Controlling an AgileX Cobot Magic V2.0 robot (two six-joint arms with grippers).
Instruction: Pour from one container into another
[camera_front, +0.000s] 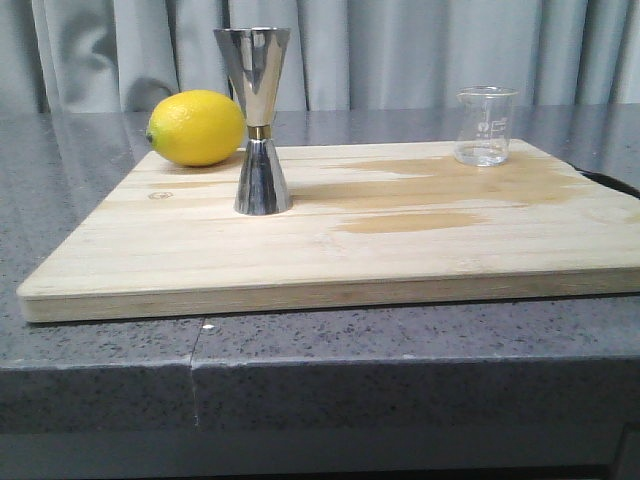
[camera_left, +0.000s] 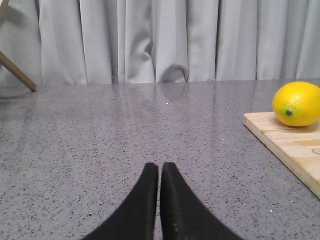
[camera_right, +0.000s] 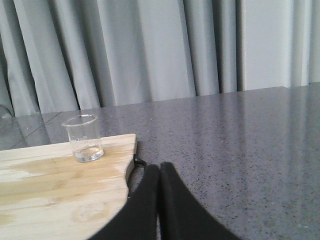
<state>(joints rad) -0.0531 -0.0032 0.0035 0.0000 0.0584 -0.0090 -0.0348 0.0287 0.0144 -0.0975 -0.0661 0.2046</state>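
Your beaker (camera_front: 486, 126) stands upright at the far right corner of the board (camera_front: 330, 250), near the right arm's side, which suits a grasp by that arm; it is thin clear glass, cylindrical, with a small lip and faint white print, and a little clear liquid seems to sit at its bottom. The jigger (camera_front: 256, 120) stands well apart to the left, upright on its smaller cone: polished steel, hourglass-shaped, a gold band at the waist, its wide mouth up to receive a pour. Just behind it lies a lemon (camera_front: 196, 127), matte yellow and dimpled. The board is pale wood with darker patches that look damp, resting on a speckled grey counter (camera_front: 100, 370). Your left pincer (camera_left: 159, 172) and right pincer (camera_right: 159, 172) are both closed, black fingers pressed together, gripping nothing, low over the counter either side of the board
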